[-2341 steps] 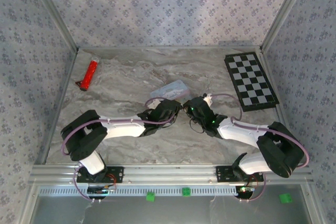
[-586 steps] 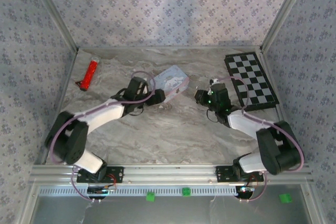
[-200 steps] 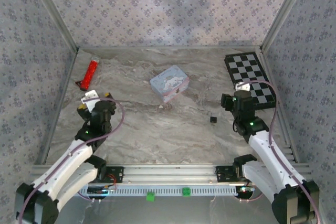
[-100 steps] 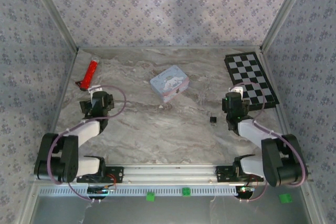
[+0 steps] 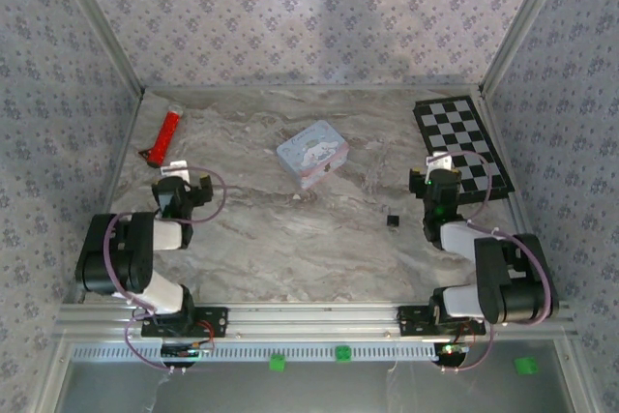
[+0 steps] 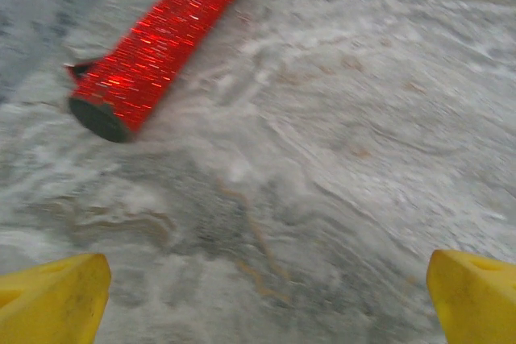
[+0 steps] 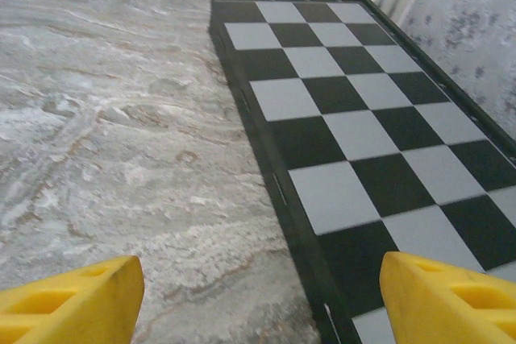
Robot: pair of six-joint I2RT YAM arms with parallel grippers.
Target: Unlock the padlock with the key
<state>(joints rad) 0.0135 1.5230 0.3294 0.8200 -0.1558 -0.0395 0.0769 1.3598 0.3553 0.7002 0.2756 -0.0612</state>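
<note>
Top external shows me the padlock (image 5: 393,221), a tiny black block on the table (image 5: 290,249), lower right of centre. I see the left gripper (image 6: 262,304) and right gripper (image 7: 258,300) both spread wide, empty.

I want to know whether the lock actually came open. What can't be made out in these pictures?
- padlock, top view: too small to tell whether its shackle is open or a key sits in it.
- red tool, left wrist view: its far end is cut off by the top edge, and its surface is blurred.
- checkerboard, right wrist view: its near and right parts are cut off by the frame edges.
</note>
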